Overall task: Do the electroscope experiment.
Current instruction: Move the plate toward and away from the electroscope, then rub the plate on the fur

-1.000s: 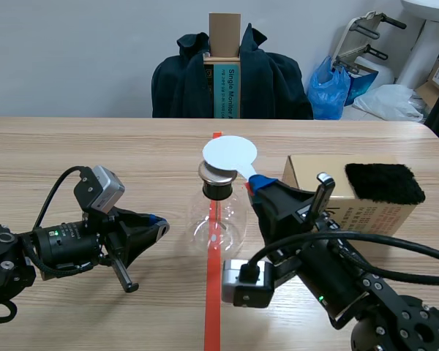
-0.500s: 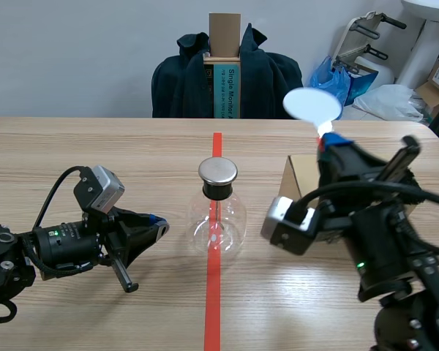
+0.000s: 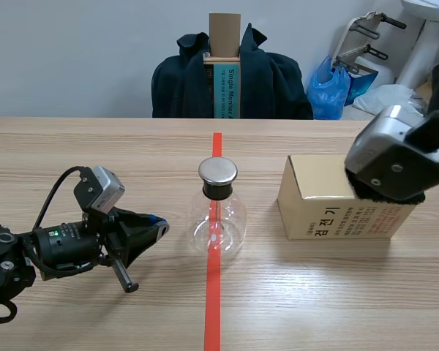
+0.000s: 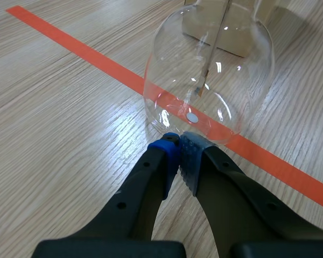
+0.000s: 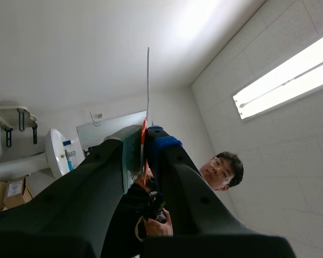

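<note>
The electroscope is a round glass flask (image 3: 217,219) with a metal cap (image 3: 218,172), standing on the red tape line at the table's middle. My left gripper (image 3: 159,228) lies low to its left. In the left wrist view that gripper (image 4: 178,142) is shut on nothing, its tips just short of the flask (image 4: 210,70). My right arm (image 3: 395,157) is raised at the far right, above the cardboard box (image 3: 329,208). In the right wrist view my right gripper (image 5: 144,134) points at the ceiling, shut on the red handle of a thin white disc (image 5: 147,80) seen edge-on.
Black fur (image 3: 418,197) on the box top is mostly hidden behind my right arm. A chair with a dark jacket (image 3: 230,77) stands beyond the table's far edge. A person (image 5: 220,166) shows in the right wrist view.
My right arm lifted the white disc off the flask's cap and carried it right and up, out of the scene view. The left arm and flask stayed put.
</note>
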Motion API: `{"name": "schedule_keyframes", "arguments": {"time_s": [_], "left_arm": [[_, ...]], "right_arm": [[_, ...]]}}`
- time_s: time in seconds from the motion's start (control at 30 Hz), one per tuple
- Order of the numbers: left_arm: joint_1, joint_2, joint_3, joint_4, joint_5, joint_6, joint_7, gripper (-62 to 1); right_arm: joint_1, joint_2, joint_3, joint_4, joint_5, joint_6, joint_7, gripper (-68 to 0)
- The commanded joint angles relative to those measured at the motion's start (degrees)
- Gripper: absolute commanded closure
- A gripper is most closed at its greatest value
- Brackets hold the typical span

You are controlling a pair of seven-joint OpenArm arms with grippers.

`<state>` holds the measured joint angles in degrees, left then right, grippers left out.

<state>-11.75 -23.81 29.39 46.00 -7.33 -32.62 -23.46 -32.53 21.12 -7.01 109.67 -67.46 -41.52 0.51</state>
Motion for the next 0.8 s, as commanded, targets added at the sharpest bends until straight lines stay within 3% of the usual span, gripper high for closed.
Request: {"name": "schedule_keyframes", "arguments": {"time_s": [0.0,0.17,0.27,0.47,0.6,0.67,0.77], "left_arm": [[-0.28,0.28,-0.37,1.20,-0.52,0.11,-0.98,-2.7],[1.46,-0.15,-0.63,1.99,-0.59,0.35,-1.20,-2.7],[5.01,-2.60,-1.27,5.77,-1.46,0.35,-1.14,-2.7],[20.06,-11.13,-10.64,22.47,-7.45,0.33,-1.16,-2.7],[33.62,-16.92,-20.04,35.26,-9.07,0.31,-1.18,-3.9],[40.70,-18.18,-25.38,40.54,-9.64,0.31,-1.20,-11.9],[48.78,-17.97,-32.26,45.83,-9.60,0.31,-1.22,-36.2]], "right_arm": [[-0.22,0.35,1.20,0.94,1.01,-3.34,0.20,-0.7],[-2.05,0.98,3.74,1.90,3.91,-3.34,1.38,-0.7],[-2.05,1.44,4.90,1.88,5.40,-3.34,1.33,-0.7],[-1.75,1.42,7.72,1.88,6.71,-3.34,1.14,-0.6],[-1.90,1.42,8.92,1.86,8.22,-3.34,0.76,-0.6],[-1.90,1.42,9.53,1.75,9.27,-3.34,0.72,-0.7],[-1.90,1.42,9.75,1.14,9.27,-3.34,0.72,-0.6]]}}
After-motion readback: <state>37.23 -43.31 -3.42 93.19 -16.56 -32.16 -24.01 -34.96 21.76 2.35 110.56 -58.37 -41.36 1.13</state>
